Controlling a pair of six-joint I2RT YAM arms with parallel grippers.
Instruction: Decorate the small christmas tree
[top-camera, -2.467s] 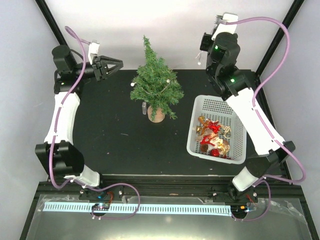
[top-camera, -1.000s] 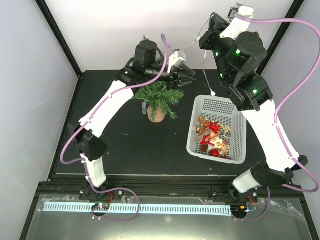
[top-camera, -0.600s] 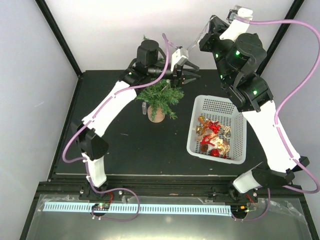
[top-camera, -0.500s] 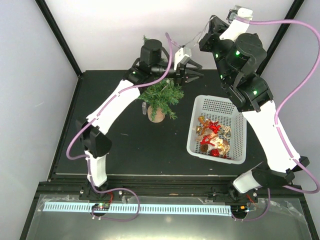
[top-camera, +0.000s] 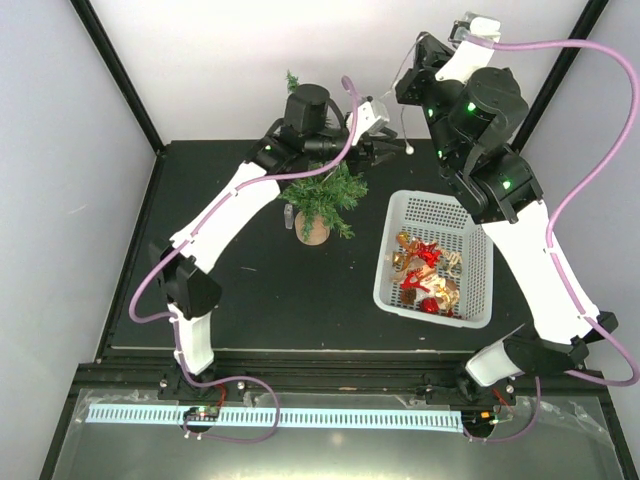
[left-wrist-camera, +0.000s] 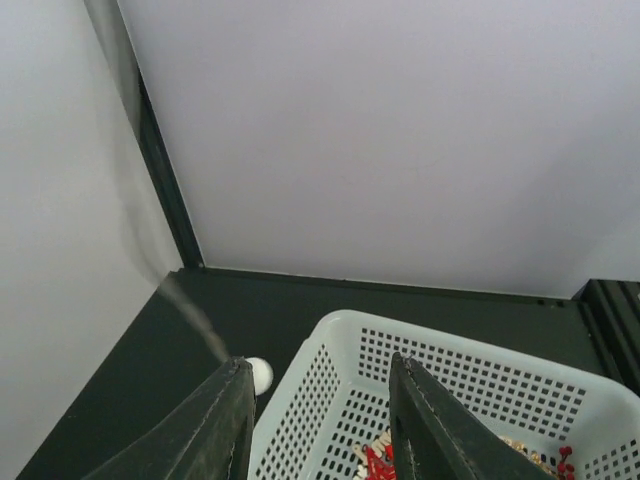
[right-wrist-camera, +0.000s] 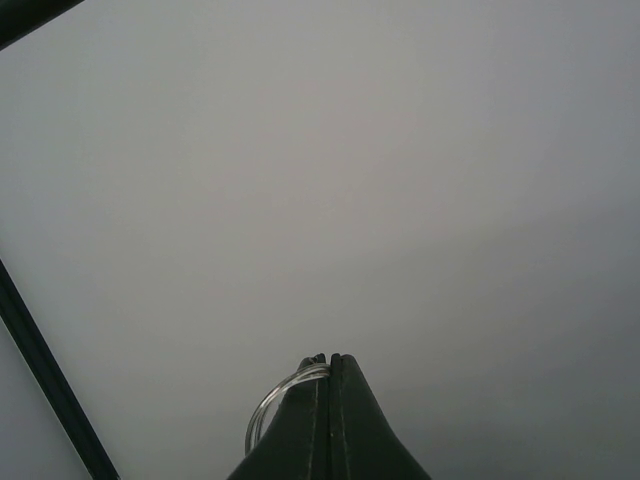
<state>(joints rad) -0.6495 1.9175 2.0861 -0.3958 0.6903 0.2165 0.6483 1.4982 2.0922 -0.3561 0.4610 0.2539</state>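
Black matte tabletop (top-camera: 220, 290), pale bare walls all round, dark frame posts in the corners. The small christmas tree (top-camera: 322, 192) stands toward 12 o'clock on the table, bristly green needles over a little round brown pot, its pointed tip poking out behind the left arm.

What has changed is the left arm. A couple of seconds ago it sat folded out at 10 o'clock. Now it stretches right across the top of the tree, and the left gripper (left-wrist-camera: 319, 360) points toward 2 o'clock, its two dark fingers standing apart with nothing between them. A small white bauble (left-wrist-camera: 259, 375) that hung lower over the basket a second ago now sits just outside one of those fingers, beside it rather than in the gap.

The right gripper (right-wrist-camera: 325, 358) is held high at 1 o'clock, its fingers pressed together on a thin clear loop (right-wrist-camera: 268, 402). The bauble appears to dangle from it on a near-invisible thread.

So I judge a handover, or a steadying of the swinging ball, is being attempted and has not yet caught.

At 3 o'clock sits the white perforated plastic basket (top-camera: 432, 197), holding shiny red and gold ornaments (top-camera: 425, 275).
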